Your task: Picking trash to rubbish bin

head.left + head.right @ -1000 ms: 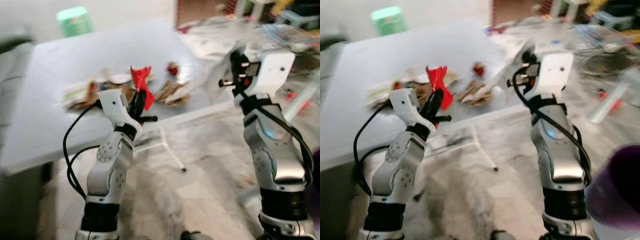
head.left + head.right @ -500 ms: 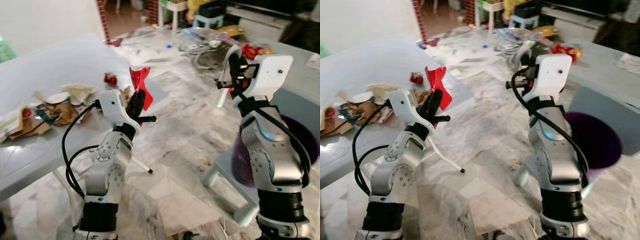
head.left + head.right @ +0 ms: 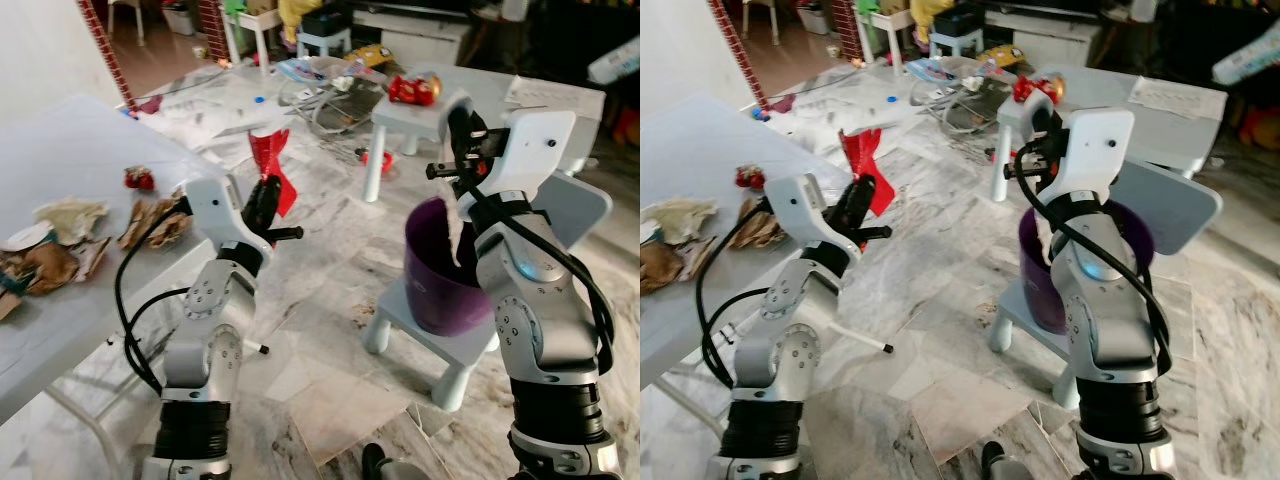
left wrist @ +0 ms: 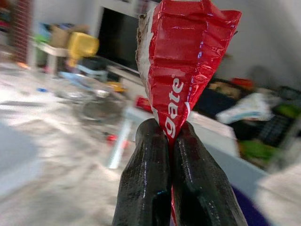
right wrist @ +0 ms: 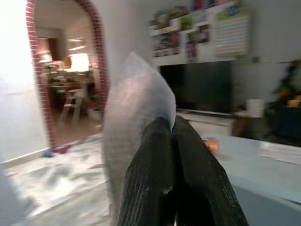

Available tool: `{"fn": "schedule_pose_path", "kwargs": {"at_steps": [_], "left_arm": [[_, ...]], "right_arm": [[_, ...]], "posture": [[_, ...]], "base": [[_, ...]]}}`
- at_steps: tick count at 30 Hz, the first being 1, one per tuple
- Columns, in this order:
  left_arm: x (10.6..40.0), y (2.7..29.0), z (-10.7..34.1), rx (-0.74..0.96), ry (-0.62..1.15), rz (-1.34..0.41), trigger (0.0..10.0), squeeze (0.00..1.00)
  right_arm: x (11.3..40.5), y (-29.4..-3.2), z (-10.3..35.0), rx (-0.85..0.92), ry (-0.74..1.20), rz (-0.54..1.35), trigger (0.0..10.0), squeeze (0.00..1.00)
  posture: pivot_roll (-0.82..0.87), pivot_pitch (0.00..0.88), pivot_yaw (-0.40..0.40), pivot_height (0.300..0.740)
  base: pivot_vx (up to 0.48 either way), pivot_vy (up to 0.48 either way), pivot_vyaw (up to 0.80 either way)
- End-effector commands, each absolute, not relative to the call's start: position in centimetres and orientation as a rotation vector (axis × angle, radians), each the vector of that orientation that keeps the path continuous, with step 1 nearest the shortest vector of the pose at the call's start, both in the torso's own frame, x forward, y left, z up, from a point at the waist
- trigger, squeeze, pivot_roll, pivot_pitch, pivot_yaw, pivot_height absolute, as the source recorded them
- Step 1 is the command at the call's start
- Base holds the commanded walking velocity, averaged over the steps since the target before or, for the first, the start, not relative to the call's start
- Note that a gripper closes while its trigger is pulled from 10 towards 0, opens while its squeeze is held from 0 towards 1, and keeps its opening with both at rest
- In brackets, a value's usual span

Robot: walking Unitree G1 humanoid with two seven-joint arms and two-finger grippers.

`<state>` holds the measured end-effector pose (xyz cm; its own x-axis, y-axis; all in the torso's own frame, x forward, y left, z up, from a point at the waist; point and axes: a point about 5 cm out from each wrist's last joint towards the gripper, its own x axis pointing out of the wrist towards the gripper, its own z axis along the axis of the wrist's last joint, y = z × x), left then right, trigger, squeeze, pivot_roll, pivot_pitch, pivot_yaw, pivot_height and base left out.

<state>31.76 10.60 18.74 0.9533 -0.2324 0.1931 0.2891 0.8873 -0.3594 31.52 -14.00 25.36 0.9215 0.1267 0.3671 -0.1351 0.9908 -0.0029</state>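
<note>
While both arms are raised in front of the robot, each gripper pinches a piece of trash between closed fingers. Clamped in the left gripper (image 3: 268, 195) is a red wrapper (image 4: 181, 66), a crumpled, glossy packet with white lettering that fans upward from the fingertips. Off to that gripper's left, a grey table (image 3: 60, 160) carries a scatter of brown and cream paper scraps (image 3: 150, 222). Squeezed in the right gripper (image 3: 458, 125) is a thin, translucent silvery plastic sheet (image 5: 134, 117), curved like a leaf and rising to a point; a pale strip of it hangs down below the fingers. Just below and slightly left of the right gripper, a purple bin (image 3: 432, 275) stands on a small pale-blue stool (image 3: 470, 350) on the marble floor (image 3: 330, 290).
</note>
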Motion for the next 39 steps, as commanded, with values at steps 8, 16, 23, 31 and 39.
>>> {"fn": "schedule_pose_path", "kwargs": {"at_steps": [8, 16, 23, 31, 39], "left_arm": [[31.68, 10.83, 19.00, -0.399, -0.163, -0.283, 10.0, 0.00], [31.71, 10.96, 18.98, -0.400, -0.166, -0.290, 10.0, 0.00], [31.75, 10.89, 18.89, -0.400, -0.163, -0.290, 10.0, 0.00], [31.72, 10.80, 18.87, -0.398, -0.165, -0.304, 10.0, 0.00], [31.66, 10.81, 18.68, -0.389, -0.153, -0.296, 10.0, 0.00]], "right_arm": [[31.46, -13.78, 25.74, 0.027, -0.386, 0.141, 10.0, 0.00], [31.47, -13.81, 25.75, 0.029, -0.392, 0.140, 10.0, 0.00], [31.47, -13.92, 25.74, 0.029, -0.393, 0.137, 10.0, 0.00], [31.44, -13.94, 25.71, 0.029, -0.393, 0.135, 10.0, 0.00], [31.38, -13.93, 25.66, 0.029, -0.392, 0.133, 10.0, 0.00]], "posture": [[-0.08, 0.080, 0.075, 0.740], [-0.08, 0.078, 0.077, 0.740], [-0.08, 0.075, 0.080, 0.740], [-0.08, 0.077, 0.082, 0.740], [-0.08, 0.083, 0.084, 0.740]], "base": [[0.000, 0.000, -0.79], [0.000, 0.000, -0.39], [0.000, 0.000, 0.00], [0.062, 0.000, 0.00], [0.320, 0.000, 0.00]]}}
